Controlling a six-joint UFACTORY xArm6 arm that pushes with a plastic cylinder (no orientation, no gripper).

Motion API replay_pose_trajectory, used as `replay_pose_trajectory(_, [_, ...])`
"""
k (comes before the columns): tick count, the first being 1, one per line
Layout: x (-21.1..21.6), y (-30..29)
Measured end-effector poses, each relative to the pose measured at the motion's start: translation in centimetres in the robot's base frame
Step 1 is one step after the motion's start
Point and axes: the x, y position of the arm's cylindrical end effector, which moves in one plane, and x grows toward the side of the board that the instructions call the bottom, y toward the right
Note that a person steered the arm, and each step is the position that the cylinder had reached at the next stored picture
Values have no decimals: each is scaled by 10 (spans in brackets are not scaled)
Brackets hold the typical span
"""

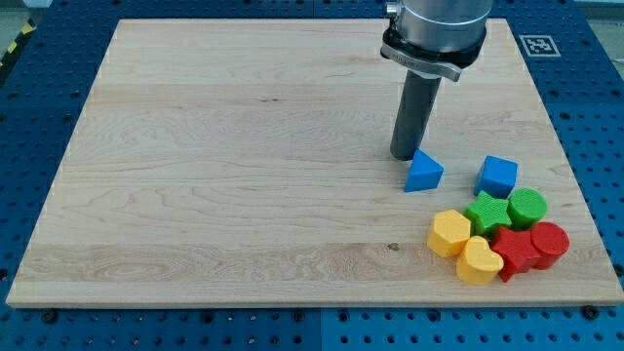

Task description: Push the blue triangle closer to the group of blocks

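Observation:
The blue triangle point(423, 173) lies on the wooden board point(244, 166) right of centre, apart from the group. My tip point(406, 156) stands just up and left of the triangle, touching or nearly touching its upper-left corner. The group sits at the lower right: a blue cube point(497, 175), a green star point(487, 211), a green cylinder point(527, 207), a yellow hexagon point(449, 233), a yellow heart point(479, 261), a red star point(514, 251) and a red cylinder point(549, 242). The triangle is a short gap left of the blue cube and above the yellow hexagon.
The board's right edge point(575, 185) runs close to the group. A blue perforated table point(29, 146) surrounds the board. A fiducial marker point(537, 45) sits at the top right corner.

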Motion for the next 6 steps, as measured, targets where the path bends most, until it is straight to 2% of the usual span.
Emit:
replay_pose_trajectory(1, [14,-44])
replay_pose_trajectory(2, [42,-8])
replay_pose_trajectory(3, [46,10])
replay_pose_trajectory(5, [26,7])
replay_pose_trajectory(6, [26,44])
